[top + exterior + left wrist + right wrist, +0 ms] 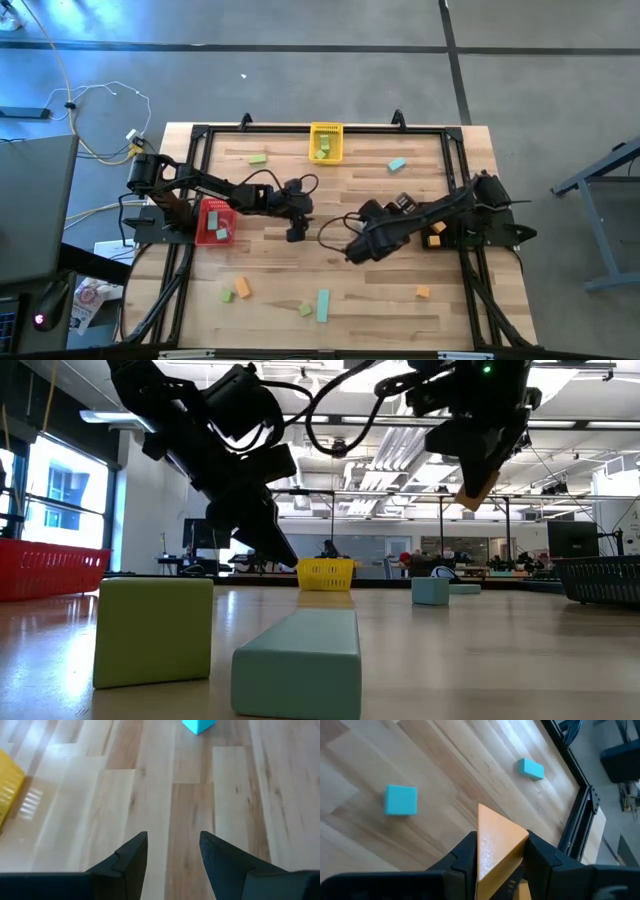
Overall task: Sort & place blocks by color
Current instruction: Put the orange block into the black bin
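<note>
Left gripper: I see my left gripper over the middle of the table, just right of the red bin; its fingers stand spread with nothing between them, only bare wood below.
Right gripper: my right gripper hangs above the table centre, right of the left one, and it pinches an orange block; in the low view that block is lifted well clear of the wood.
Yellow bin: I find it at the middle of the far edge, with a light green block inside.
Red bin: at the left edge, with two teal blocks lying in it.
Black bin: at the right edge, partly under the right arm; I can make out an orange piece in it.
Loose blocks, far side: one light green block left of the yellow bin and one teal block right of it.
Loose blocks, near side: a green cube and an orange cube just beside each other toward the near left corner; a small green cube touching or just beside a long teal bar near the middle of the near edge; one orange cube toward the near right.
Right wrist view: I see two teal blocks on the wood, well apart.
</note>
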